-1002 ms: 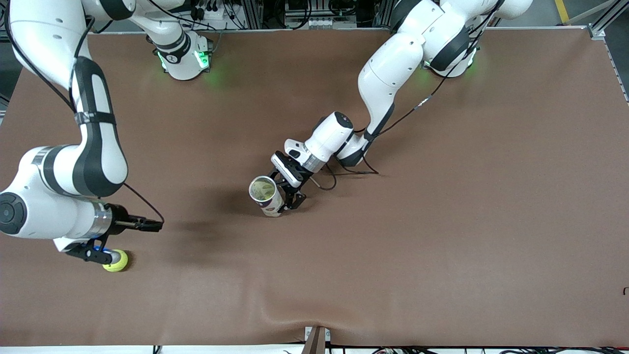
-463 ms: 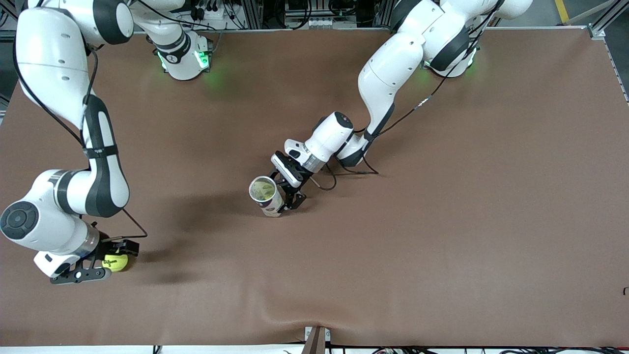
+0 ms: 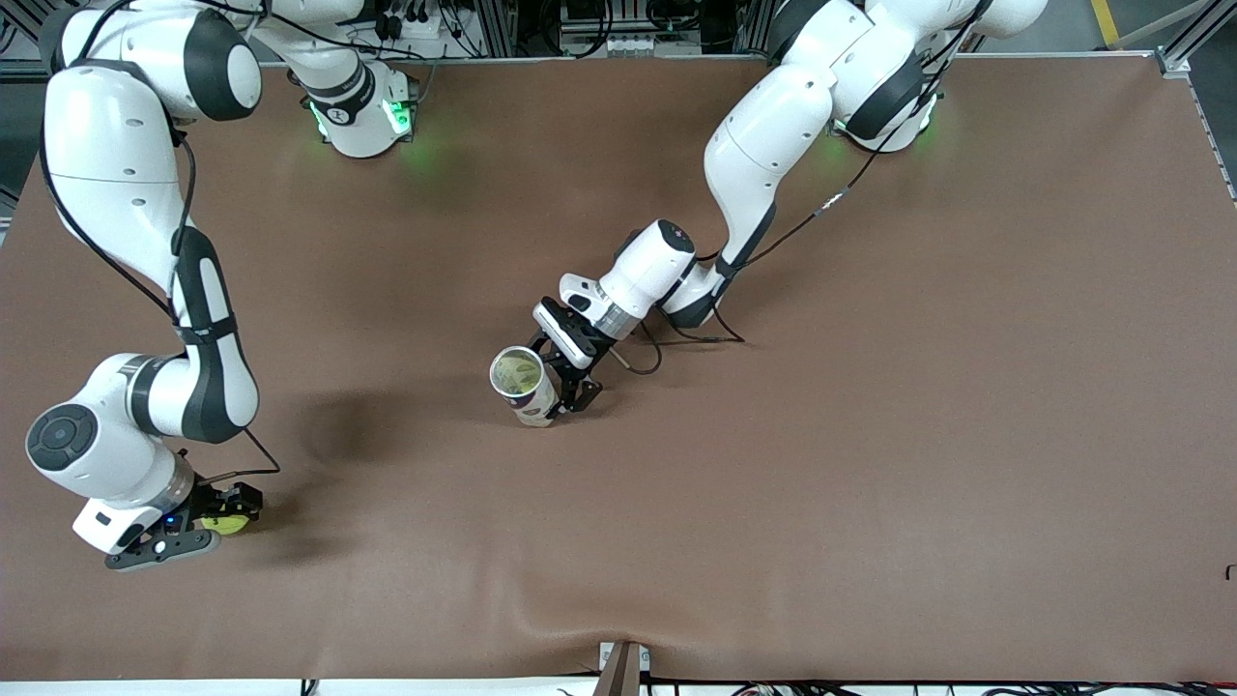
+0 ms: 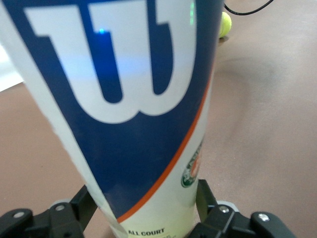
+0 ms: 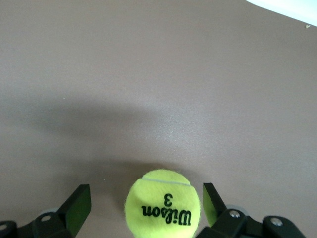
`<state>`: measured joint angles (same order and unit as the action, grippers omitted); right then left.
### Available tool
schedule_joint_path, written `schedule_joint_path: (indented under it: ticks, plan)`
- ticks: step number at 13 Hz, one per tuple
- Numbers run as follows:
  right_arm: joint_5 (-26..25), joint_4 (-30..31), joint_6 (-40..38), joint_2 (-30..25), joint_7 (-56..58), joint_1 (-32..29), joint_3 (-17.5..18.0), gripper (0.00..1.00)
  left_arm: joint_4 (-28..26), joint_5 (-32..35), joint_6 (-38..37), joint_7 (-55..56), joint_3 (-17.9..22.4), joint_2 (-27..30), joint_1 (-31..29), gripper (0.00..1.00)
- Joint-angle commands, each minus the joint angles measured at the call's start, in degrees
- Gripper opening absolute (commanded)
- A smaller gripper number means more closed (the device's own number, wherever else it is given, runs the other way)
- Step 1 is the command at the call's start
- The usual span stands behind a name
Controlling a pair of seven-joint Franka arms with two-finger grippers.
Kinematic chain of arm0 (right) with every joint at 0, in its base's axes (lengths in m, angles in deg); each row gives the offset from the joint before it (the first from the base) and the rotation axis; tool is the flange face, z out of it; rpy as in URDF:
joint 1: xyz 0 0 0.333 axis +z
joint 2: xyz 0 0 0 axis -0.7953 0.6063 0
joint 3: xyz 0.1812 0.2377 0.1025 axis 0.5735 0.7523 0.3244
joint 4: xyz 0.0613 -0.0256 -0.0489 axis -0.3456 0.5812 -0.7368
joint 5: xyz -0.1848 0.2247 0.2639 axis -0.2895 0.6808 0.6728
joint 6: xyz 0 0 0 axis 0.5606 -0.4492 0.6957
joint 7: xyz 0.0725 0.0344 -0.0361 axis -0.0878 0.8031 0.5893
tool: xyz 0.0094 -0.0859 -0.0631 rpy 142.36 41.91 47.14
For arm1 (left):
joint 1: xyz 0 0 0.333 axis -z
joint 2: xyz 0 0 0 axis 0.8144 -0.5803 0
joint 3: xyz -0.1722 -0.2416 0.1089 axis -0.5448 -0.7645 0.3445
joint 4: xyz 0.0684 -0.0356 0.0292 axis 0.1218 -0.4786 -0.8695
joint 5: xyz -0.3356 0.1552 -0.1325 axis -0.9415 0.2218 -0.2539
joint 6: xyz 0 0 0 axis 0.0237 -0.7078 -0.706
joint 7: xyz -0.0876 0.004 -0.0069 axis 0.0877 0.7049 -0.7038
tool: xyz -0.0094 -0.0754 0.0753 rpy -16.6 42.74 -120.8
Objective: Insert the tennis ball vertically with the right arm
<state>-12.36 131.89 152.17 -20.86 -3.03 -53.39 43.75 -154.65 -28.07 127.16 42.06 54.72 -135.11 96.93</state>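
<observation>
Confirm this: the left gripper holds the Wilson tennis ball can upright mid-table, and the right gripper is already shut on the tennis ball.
One thing is wrong: the right gripper is open, not shut. The right wrist view shows its fingers standing apart on either side of the tennis ball, which sits on the table. The rest holds: the left gripper grips the upright Wilson tennis ball can mid-table.

A brown mat [image 3: 870, 483] covers the table, puckered at six o'clock where a small metal bracket [image 3: 623, 665] meets its edge. Cables [image 3: 406, 21] and metal framing [image 3: 1193, 34] line twelve o'clock.
</observation>
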Motion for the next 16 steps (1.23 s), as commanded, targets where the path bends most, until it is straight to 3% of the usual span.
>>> schedule_joint_path:
  ticks: [1,7,8,10,16]
  plan:
    - [-0.75,-0.49,0.81,0.94,3.2,-2.97,1.08,1.0,0.64,-0.77,1.02,0.58,0.47,-0.3,0.48,0.86]
    - [0.31,0.48,5.11,2.44,4.09,-3.51,1.35,0.99,0.64,-0.77,1.02,0.67,0.47,-0.21,0.48,0.86]
    - [1.36,0.91,5.03,2.44,4.0,-3.51,1.35,0.81,0.64,-0.77,1.11,0.58,0.47,-0.3,0.48,0.86]
    - [3.38,1.71,5.03,2.44,4.0,-3.33,1.35,0.65,0.64,-0.77,1.02,0.58,0.47,-0.21,0.4,0.86]
    - [4.27,1.54,1.44,0.34,1.99,-1.06,1.61,0.62,0.64,-0.77,1.02,0.58,0.47,-0.3,0.4,0.86]
